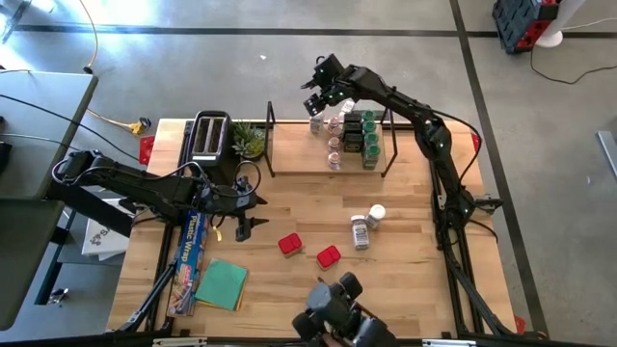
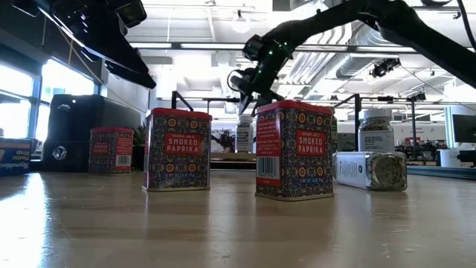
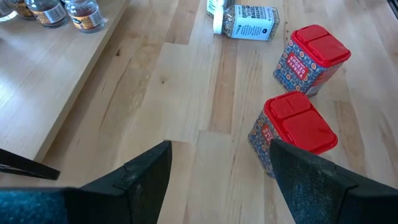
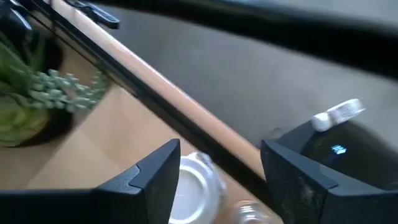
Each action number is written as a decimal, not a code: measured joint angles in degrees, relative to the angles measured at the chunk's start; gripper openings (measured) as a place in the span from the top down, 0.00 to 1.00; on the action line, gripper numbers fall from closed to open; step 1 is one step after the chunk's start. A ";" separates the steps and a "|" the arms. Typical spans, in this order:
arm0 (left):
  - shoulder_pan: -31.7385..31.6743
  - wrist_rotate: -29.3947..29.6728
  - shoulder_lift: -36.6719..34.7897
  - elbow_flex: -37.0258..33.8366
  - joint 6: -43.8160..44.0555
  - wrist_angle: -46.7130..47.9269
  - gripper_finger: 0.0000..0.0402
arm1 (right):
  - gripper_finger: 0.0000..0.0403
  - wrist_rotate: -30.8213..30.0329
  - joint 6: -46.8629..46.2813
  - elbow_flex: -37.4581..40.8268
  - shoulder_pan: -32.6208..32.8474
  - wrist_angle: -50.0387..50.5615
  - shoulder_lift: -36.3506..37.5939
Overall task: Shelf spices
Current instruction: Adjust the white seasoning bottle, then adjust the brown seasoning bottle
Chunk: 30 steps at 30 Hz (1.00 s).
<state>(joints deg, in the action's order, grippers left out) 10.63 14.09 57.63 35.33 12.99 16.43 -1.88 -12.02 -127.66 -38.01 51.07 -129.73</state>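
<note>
From above, your right gripper point(image 1: 316, 102) hangs over the far end of the shelf point(image 1: 289, 166), just above a white-lidded jar point(image 1: 317, 124) beside the other spices point(image 1: 355, 132), likely so the row fills up. In its wrist view the fingers are apart, holding nothing, the lid point(image 4: 194, 180) between them. Your left gripper point(image 3: 219, 165) waits wide open and empty near two red tins point(image 3: 300, 132).
</note>
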 joint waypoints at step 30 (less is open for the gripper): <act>0.07 0.00 0.00 0.00 0.26 0.46 0.34 | 0.48 5.63 12.97 -0.23 2.52 6.83 7.53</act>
<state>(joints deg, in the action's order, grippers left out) 10.70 14.09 57.63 35.33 13.26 16.88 3.74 0.95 -127.90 -35.49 57.90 -122.20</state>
